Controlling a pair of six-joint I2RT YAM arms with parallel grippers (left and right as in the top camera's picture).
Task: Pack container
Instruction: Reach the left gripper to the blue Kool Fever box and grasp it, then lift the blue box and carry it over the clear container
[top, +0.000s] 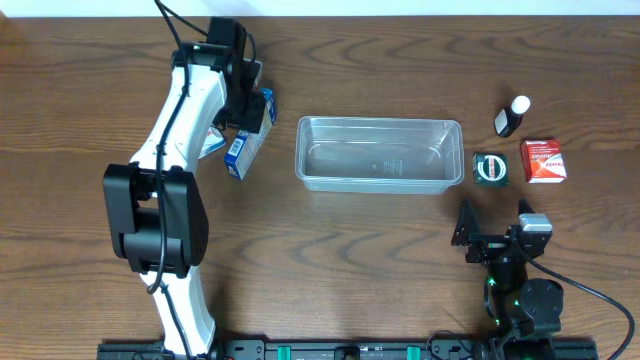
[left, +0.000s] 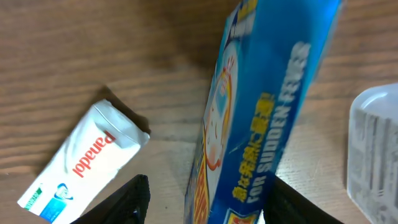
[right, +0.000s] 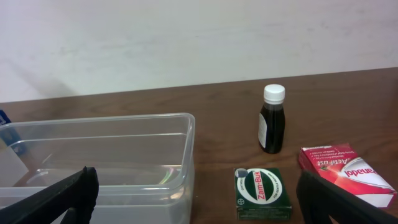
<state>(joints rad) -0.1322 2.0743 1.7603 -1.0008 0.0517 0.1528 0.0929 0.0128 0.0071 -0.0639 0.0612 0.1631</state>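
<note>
Between the two claws, on the wooden tabletop, the clear container is parked: well off to the side of the left claw, and just ahead of the right claw, a bit to its left. A blue box is straddled by the left claw's jaws, which are held apart with a gap showing on one side, so nothing's clamped. A white Panadol box is lying beside that claw. The right claw is spread wide; ahead of it a red box, a green Zam-Buk box and a dark bottle can be seen.
</note>
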